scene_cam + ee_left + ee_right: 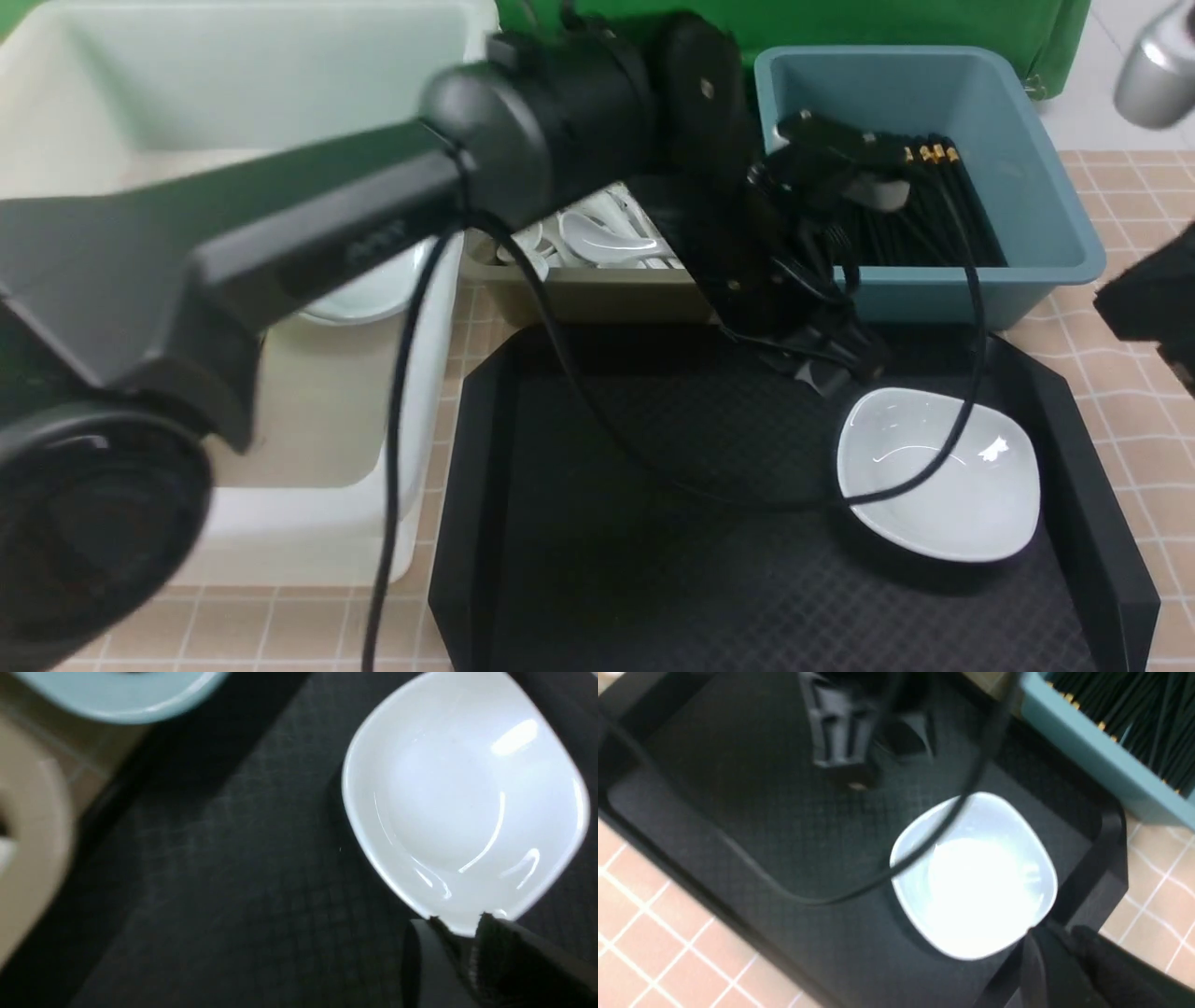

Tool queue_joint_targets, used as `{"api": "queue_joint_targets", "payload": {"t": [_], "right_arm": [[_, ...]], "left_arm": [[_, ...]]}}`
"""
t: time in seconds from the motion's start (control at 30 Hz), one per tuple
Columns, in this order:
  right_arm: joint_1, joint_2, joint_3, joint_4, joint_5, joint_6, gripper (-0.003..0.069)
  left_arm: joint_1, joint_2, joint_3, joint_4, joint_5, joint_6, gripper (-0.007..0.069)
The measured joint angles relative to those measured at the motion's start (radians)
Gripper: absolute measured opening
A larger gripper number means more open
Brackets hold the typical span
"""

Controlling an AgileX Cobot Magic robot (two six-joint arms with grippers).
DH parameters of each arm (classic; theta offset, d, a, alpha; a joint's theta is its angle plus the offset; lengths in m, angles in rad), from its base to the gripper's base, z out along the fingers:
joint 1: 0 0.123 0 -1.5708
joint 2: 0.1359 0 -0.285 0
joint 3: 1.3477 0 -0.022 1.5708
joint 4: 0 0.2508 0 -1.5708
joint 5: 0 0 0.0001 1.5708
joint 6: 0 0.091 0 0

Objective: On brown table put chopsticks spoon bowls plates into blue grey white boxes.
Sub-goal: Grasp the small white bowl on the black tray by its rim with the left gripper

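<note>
A black tray [579, 560] lay nearest on the brown table [1148, 439], bare but for one white plate [943, 476] towards its right side. That plate looked like the only piece left to sort.

The left gripper [826, 371] was moving in the air above the tray. In its wrist view the rim showed in the narrow gap between the fingertips [432, 933], but they had not reached it yet. The right gripper [1057, 935] hovered by the tray's right edge, clenched and holding nothing.

Behind the tray, the grey box [597, 297] held white spoons [597, 238] and the blue box [1036, 159] held black chopsticks [920, 219]. The large white box [425, 392] stood far left, its contents mostly hidden by the arm.
</note>
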Motion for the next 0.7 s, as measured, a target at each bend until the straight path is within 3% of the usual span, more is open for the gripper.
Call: {"api": "queue_joint_targets", "payload": {"t": [0.03, 0.23, 0.37, 0.7], "right_arm": [[0.000, -0.020, 0.017, 0.000, -0.002, 0.004, 0.0090], [0.000, -0.062, 0.063, 0.000, -0.045, 0.008, 0.0094], [-0.001, -0.074, 0.064, 0.000, -0.064, 0.008, 0.0098], [0.002, -0.080, 0.064, 0.000, -0.071, 0.007, 0.0100]], "left_arm": [[-0.004, 0.025, -0.005, 0.000, -0.027, 0.000, 0.0205], [-0.008, 0.078, -0.007, -0.011, -0.114, -0.003, 0.0456], [-0.031, 0.122, -0.007, -0.029, -0.175, -0.021, 0.0564], [-0.079, 0.213, -0.016, -0.046, -0.289, -0.071, 0.0567]]}}
